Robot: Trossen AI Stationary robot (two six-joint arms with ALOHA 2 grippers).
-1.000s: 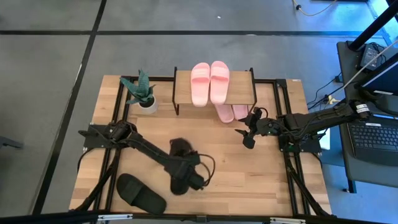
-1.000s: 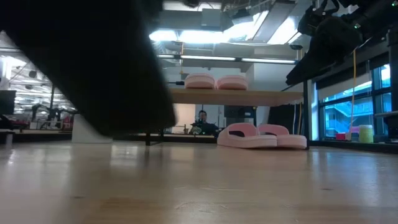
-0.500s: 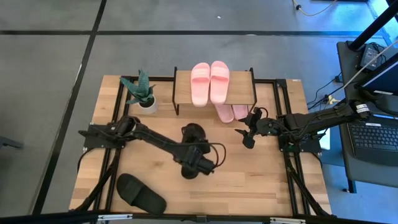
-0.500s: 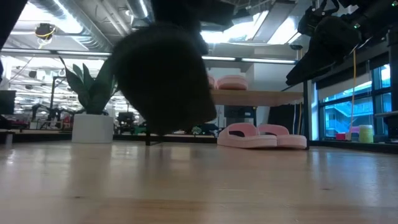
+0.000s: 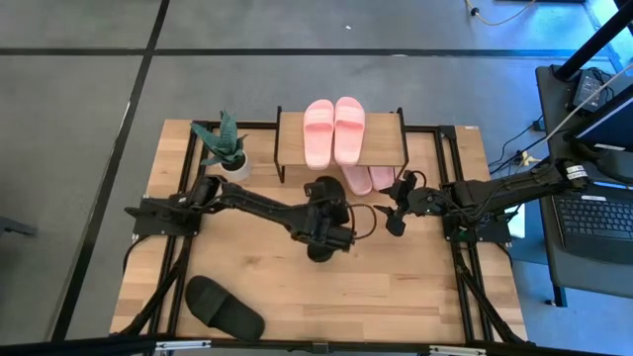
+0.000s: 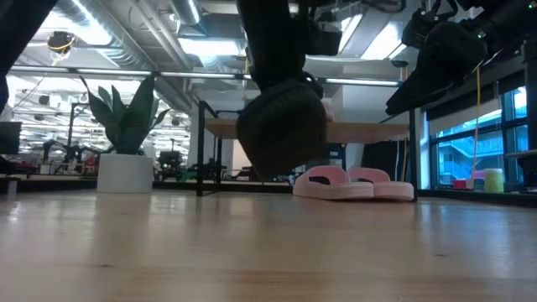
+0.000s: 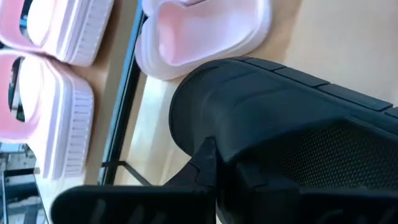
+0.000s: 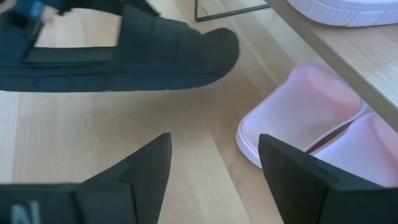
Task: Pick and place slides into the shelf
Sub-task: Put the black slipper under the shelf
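the left end effector (image 5: 323, 229) is clamped on a black slide (image 5: 324, 196), held off the tabletop (image 5: 415, 287) mid-frame, just before the shelf (image 5: 290, 140). the right end effector (image 5: 393, 215) hangs part open, empty, right of centre. another black slide (image 5: 225, 308) lies lower left.

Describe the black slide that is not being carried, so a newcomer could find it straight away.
Start at the wooden table and go to its near left corner, the side opposite the shelf and the potted plant. A single black slide lies flat there at an angle, alone on the boards. The other black slide is held up mid-table by the left hand, and the rest are pink.
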